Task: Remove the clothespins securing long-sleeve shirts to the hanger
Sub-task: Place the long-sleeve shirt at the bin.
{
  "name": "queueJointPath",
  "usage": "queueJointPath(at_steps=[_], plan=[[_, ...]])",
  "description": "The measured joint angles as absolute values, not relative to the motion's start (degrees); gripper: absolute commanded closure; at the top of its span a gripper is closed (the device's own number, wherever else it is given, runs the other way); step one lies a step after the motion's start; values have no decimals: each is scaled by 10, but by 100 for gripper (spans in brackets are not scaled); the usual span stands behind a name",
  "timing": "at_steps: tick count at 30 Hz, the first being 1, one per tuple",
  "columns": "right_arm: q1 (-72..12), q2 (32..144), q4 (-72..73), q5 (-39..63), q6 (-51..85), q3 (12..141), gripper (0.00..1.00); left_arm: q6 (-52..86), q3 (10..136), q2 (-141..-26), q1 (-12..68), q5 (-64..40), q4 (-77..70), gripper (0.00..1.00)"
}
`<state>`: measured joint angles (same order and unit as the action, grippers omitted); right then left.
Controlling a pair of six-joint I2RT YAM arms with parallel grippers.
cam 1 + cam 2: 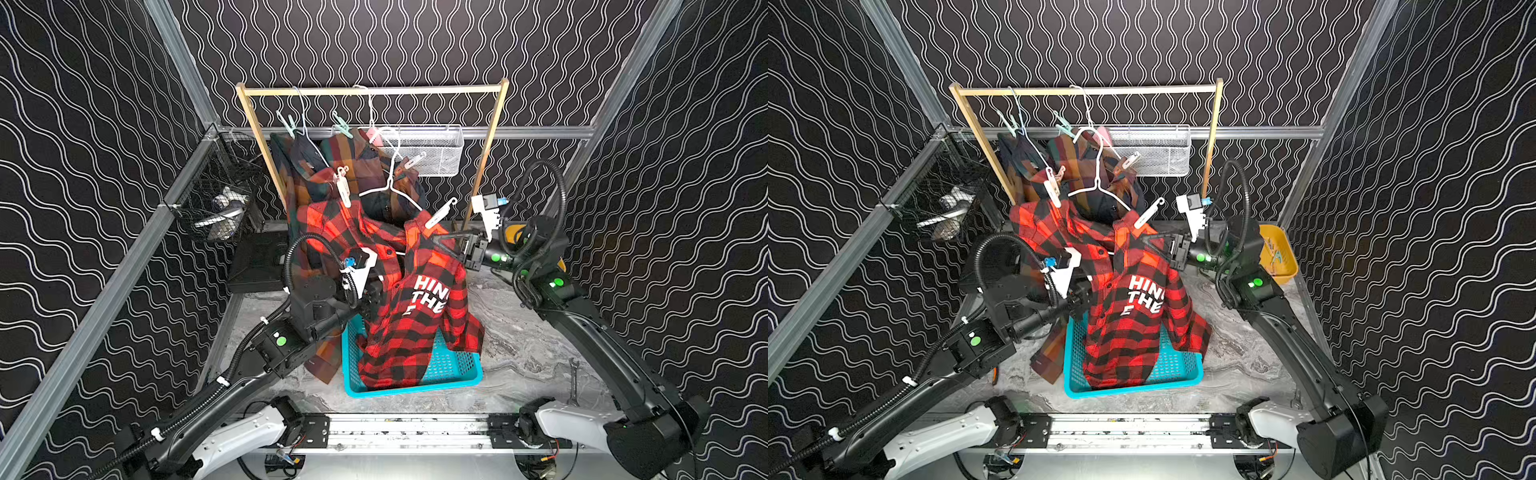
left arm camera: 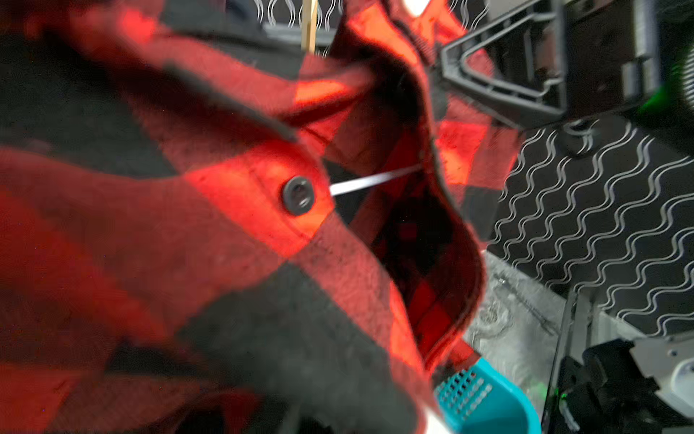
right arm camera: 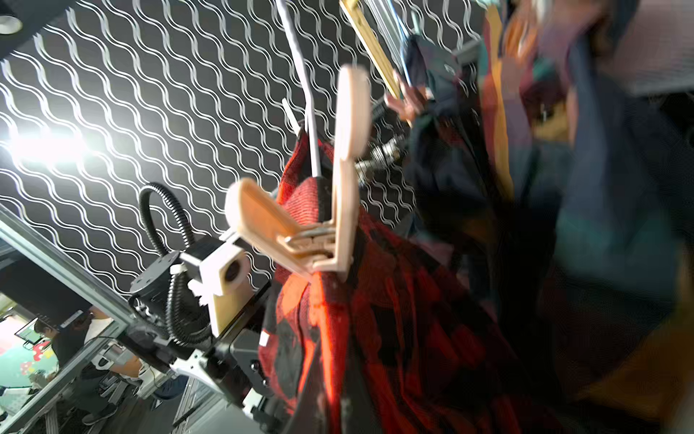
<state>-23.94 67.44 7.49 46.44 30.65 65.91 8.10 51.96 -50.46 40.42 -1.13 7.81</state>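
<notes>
right gripper [image 1: 436, 239] is clamped shut, its tip pressed to the shoulder of the red-and-black flannel shirt [image 1: 415, 332], just below the cream clothespin [image 1: 440, 212]. whether it pinches any cloth, i can't tell. that peg bites shirt and white hanger [image 1: 390, 183] together, and the right wrist view shows its handles splayed wide toward the arm. left gripper [image 1: 371, 296] is buried against the shirt front with its jaws hidden, so how far open it is can't be told. a second cream clothespin [image 1: 343, 189] holds the other shoulder. to do this well, i'd say: open up, rise to the splayed handles, square the pads across both and squeeze fully. then draw the peg off along its own line, not sideways, or the hanger swings.
</notes>
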Motion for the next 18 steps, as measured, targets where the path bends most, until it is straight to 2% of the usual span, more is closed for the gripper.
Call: queueJointPath(at_steps=[3, 5, 11, 18], plan=[[-239, 645, 73, 458, 292, 604, 100, 85, 506, -473, 404, 8, 120, 21], [-239, 636, 69, 457, 280, 586, 100, 85, 511, -455, 404, 22, 152, 18], [-231, 616, 63, 471, 236, 537, 100, 57, 589, -431, 405, 48, 228, 17], [-209, 588, 50, 486, 207, 511, 100, -20, 698, -502, 405, 71, 250, 17]])
